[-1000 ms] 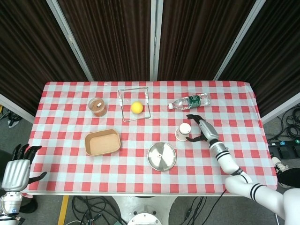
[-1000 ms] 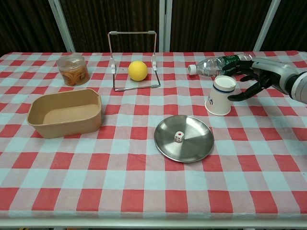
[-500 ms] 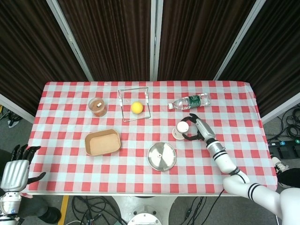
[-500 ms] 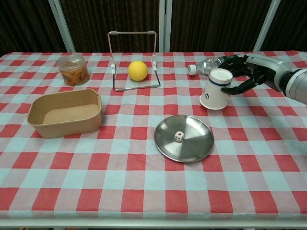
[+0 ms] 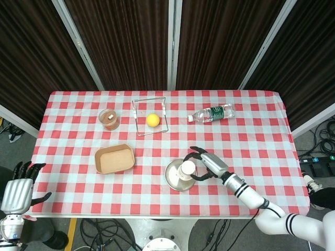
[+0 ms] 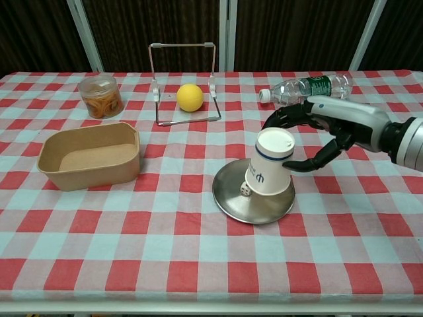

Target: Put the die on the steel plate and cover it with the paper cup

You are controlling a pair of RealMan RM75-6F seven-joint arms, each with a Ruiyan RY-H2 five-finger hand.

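My right hand point(image 6: 317, 132) point(image 5: 205, 165) grips an upside-down white paper cup point(image 6: 269, 163) point(image 5: 186, 170) and holds it slightly tilted over the round steel plate point(image 6: 254, 205) point(image 5: 171, 178). The white die point(image 6: 245, 190) lies on the plate and peeks out beside the cup's lower left rim. In the head view the cup hides the die. My left hand point(image 5: 19, 188) hangs off the table's near-left corner, fingers apart and holding nothing.
A brown paper tray point(image 6: 89, 156) sits at the left, a jar of snacks point(image 6: 100, 96) behind it. A yellow ball point(image 6: 190, 97) rests in a wire stand point(image 6: 183, 46). A plastic bottle point(image 6: 304, 88) lies on its side behind my right hand.
My right hand has carried the cup from beside the bottle toward me and leftward, until it hangs over the steel plate and the die. The left hand stayed put.
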